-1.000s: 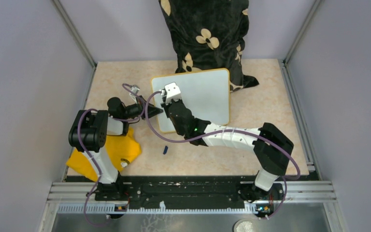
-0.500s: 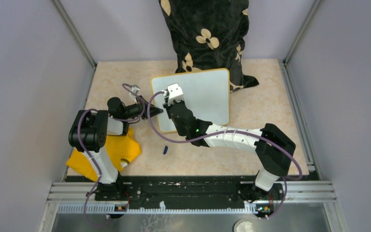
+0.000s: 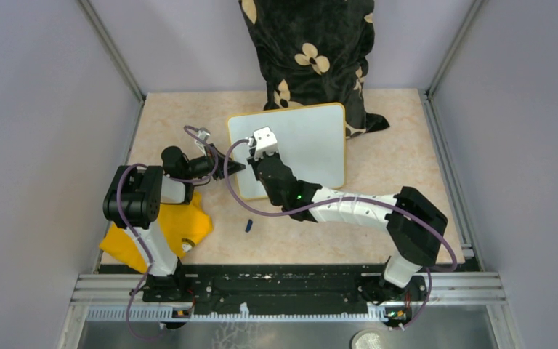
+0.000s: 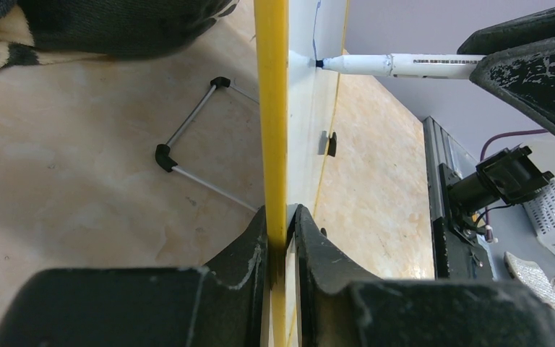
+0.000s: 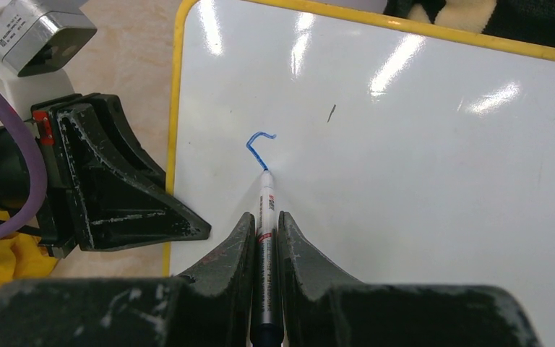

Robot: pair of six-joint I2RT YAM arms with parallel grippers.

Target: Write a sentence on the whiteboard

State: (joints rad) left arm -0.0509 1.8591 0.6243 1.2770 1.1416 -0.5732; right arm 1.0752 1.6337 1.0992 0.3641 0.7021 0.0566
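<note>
Beige surface (image 3: 407, 182) — left pincer (image 4: 282, 218) pinches the whiteboard (image 5: 405, 181) rim, right pincer (image 5: 265, 220) pinches the marker (image 5: 266, 189); hard pressure could tip it over.

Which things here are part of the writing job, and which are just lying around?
In use: whiteboard, clamped at its edge by the left gripper; marker, held by the right gripper, tip on the board; short blue stroke.
Lying about: yellow cloth; small blue piece on the table, maybe a cap; black flowered fabric behind the board.
</note>
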